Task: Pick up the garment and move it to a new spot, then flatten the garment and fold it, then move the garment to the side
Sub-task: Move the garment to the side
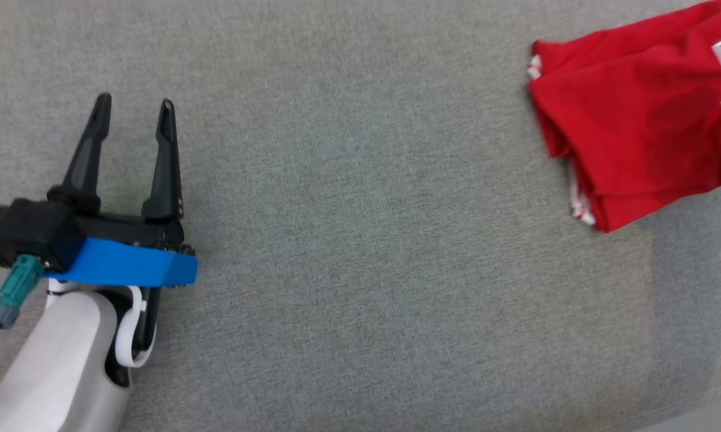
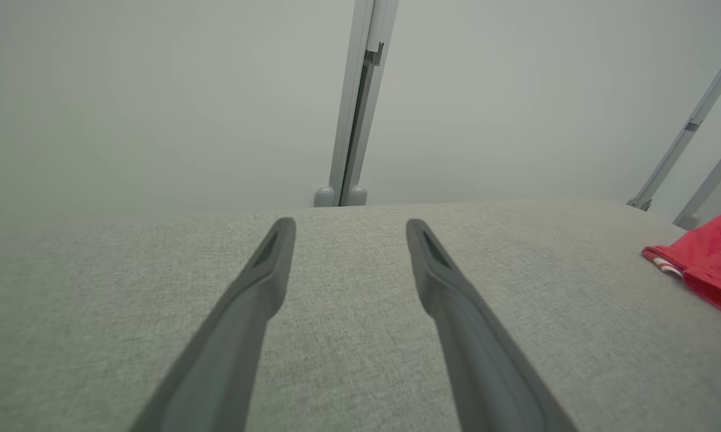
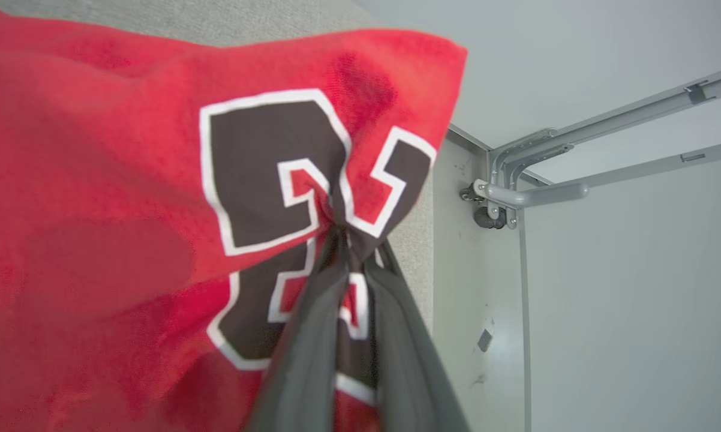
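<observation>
1. Red mesh jersey garment (image 1: 636, 120) bearing a black numeral edged in white was seen folded at the two o'clock corner of the grey woven fabric surface (image 1: 360, 252).
2. A fold at the numeral was pinched between the narrowly closed dark fingers of the right gripper (image 3: 353, 237), so the setting aside was judged under way.
3. The left gripper (image 1: 135, 102) was held wide and empty at eight o'clock, well apart from the garment.
4. Moving, flattening and folding were judged done, and setting aside nearly done.
</observation>
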